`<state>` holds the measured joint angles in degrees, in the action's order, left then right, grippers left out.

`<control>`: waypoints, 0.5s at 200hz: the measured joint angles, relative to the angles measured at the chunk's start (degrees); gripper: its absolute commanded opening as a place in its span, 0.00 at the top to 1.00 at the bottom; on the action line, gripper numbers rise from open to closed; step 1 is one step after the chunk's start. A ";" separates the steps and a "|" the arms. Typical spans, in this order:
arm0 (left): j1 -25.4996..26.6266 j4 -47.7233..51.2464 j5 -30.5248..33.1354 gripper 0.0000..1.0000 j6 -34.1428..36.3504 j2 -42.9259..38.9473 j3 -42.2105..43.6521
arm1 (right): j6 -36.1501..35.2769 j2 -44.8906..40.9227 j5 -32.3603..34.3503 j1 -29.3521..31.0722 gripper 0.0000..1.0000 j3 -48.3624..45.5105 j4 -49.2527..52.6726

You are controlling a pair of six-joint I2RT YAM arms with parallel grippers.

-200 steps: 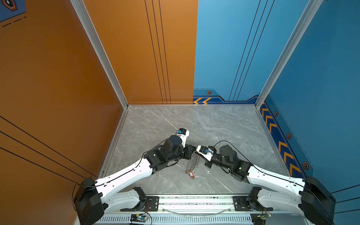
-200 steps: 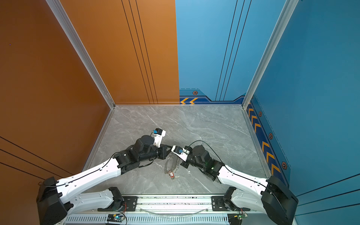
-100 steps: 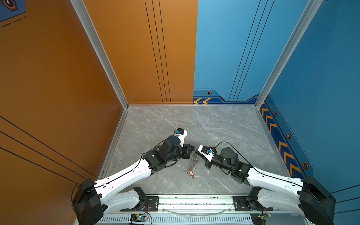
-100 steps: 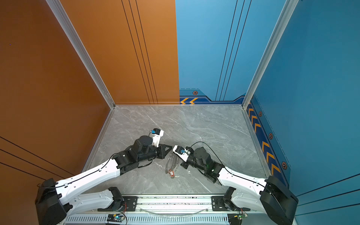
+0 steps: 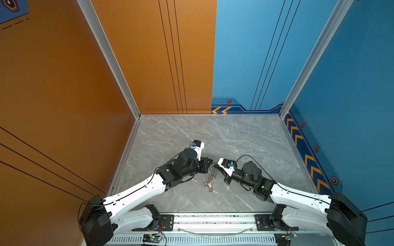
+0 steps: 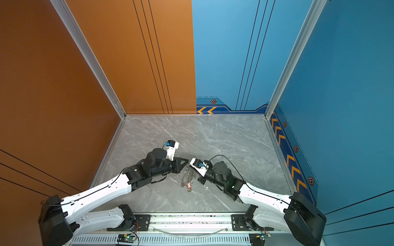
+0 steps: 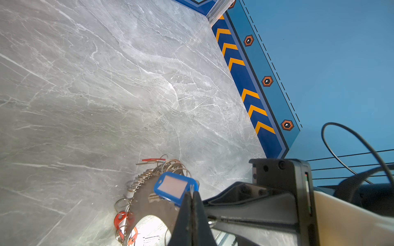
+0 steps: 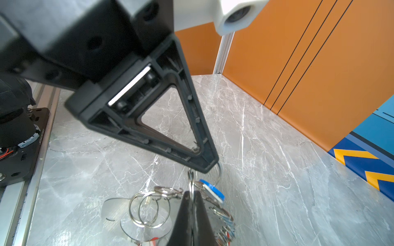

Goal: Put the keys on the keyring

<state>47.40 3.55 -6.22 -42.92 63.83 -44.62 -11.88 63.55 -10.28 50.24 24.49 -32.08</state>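
the step in hand looks like the threading itself. the two arms meet tip to tip over the front half of the grey marble tabletop (image 5: pixel 234 138), with the work pinched between them.

the left gripper (image 7: pixel 193 197) has its black fingers pressed fully together on a thin wire ring (image 7: pixel 191 188) that seems to belong to the rectangular blue plastic key tag (image 7: pixel 175 187). in the right wrist view that wire curves from the left gripper's tip to the tag. the right gripper (image 8: pixel 191 199) is likewise closed tight, nipping one of the small silver split rings (image 8: pixel 191 181) that line the rim of the flat grey metal oval keyring (image 7: pixel 145 202).

the keyring is tilted between the two grippers, its upper edge raised at the fingertips. in both top views its lower end, where the red plastic tags (image 5: pixel 209 185) hang, seems to reach the tabletop, though i cannot tell whether it rests there. the blue tag lies against the plate's face, just beside both sets of fingertips. whether its wire is already linked to the rim ring is too small to tell.

the next move, as i judge it, calls for a fine, slow turn of one wrist against the other, so the wire slides round the coil of the split ring. both grips must hold firm. a slip could drop the plate or spring the tag loose.
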 measured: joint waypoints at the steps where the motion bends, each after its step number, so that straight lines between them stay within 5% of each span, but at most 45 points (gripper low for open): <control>1: 0.00 0.00 -0.02 1.00 0.00 0.00 0.00 | 0.00 0.00 0.00 0.00 0.94 0.00 -0.02; 100: 0.68 0.02 -0.46 1.00 0.68 0.09 -0.07 | 0.39 -0.22 0.00 -0.44 0.85 -0.04 -0.50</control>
<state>48.07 3.57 -6.68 -42.24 63.92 -44.69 -11.49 63.33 -10.28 49.80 24.45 -32.58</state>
